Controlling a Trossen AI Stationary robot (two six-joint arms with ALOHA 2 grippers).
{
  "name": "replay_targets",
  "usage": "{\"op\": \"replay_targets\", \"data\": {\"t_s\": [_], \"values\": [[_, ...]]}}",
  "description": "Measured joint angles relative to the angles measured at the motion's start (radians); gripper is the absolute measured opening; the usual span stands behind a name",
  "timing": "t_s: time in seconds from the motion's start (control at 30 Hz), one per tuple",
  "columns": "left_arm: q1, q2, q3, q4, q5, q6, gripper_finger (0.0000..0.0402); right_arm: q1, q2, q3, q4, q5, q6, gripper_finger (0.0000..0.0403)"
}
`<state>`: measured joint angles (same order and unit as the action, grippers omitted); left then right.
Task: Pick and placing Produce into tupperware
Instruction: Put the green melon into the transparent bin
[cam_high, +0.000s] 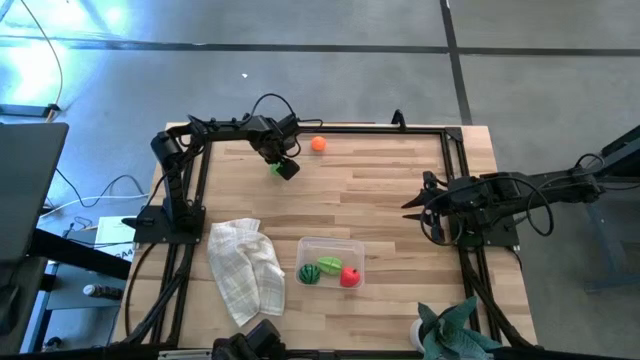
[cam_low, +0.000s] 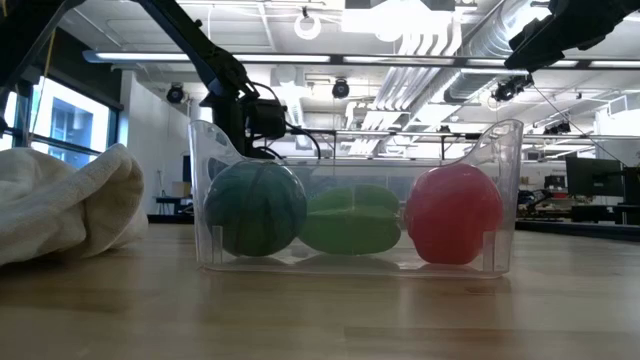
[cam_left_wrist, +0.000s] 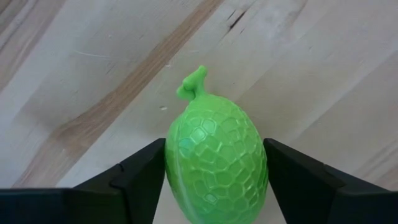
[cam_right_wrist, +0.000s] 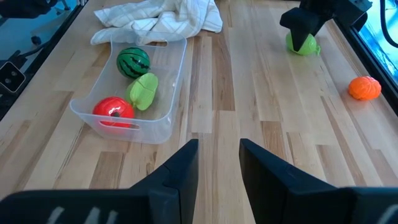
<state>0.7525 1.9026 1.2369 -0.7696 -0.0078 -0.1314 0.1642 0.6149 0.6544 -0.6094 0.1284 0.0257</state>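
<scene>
While clamped between the left gripper (cam_left_wrist: 214, 180) fingers at the table's far side: one bumpy, netted light-green fruit (cam_left_wrist: 216, 158), egg-shaped, stubby-stemmed. Inside one clear, round-cornered plastic tupperware (cam_high: 352, 249): three smooth pieces, striped green, pale green, red. One knobbly orange piece (cam_high: 318, 144) loose on pale wood. Right gripper (cam_right_wrist: 219, 163) part-open, empty.

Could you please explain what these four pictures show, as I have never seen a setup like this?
Two robot arms work at a wooden table. One picture looks down from above, one looks level across the tabletop, and two come from cameras on the arms' wrists. The left end effector is at the far side, its fingers closed around a bumpy light-green fruit. An orange fruit lies nearby. The clear container already holds a striped green melon, a light-green piece and a red piece. A white cloth lies beside it. The right end effector waits at the table's right edge.
</scene>
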Motion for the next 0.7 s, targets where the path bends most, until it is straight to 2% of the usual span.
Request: {"op": "replay_targets", "data": {"t_s": [0.7], "values": [[0.0, -0.002, 0.0, 0.002, 0.052, 0.031, 0.0239, 0.0, 0.0, 0.0, 0.0, 0.0, 0.0, 0.0106]]}}
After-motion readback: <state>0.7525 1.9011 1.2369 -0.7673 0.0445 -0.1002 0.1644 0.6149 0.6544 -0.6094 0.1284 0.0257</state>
